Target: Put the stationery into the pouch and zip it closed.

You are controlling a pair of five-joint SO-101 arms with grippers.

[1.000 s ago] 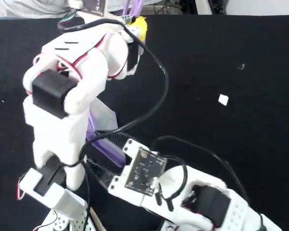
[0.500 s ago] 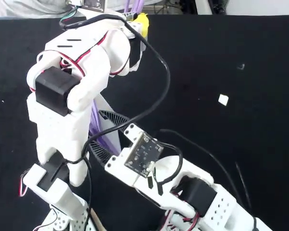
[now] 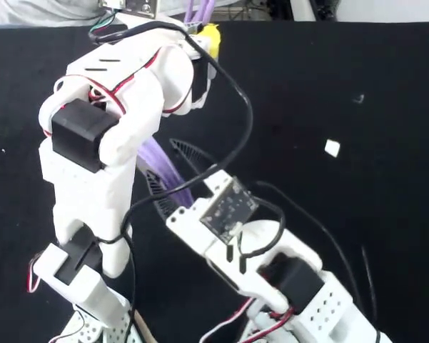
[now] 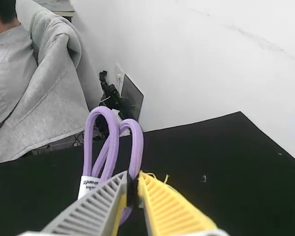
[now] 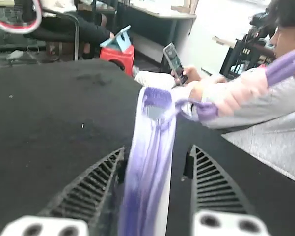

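Right wrist view: your right gripper (image 5: 156, 150) gaped around the pouch (image 5: 147, 196), your left gripper (image 4: 132, 176) pinching its strap (image 4: 111, 140) out of view toward two o'clock; closing squarely seemed wisest.

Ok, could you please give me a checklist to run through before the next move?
1. Left jaws shut on the pouch's purple loop: ok.
2. Pouch between the right jaws: ok; they stand open, not yet clamped.
3. White piece inside the pouch: not ok; it lies on the table, apart from both arms.
4. Pouch mouth open to take it: cannot tell.
5. Zip position: cannot tell.
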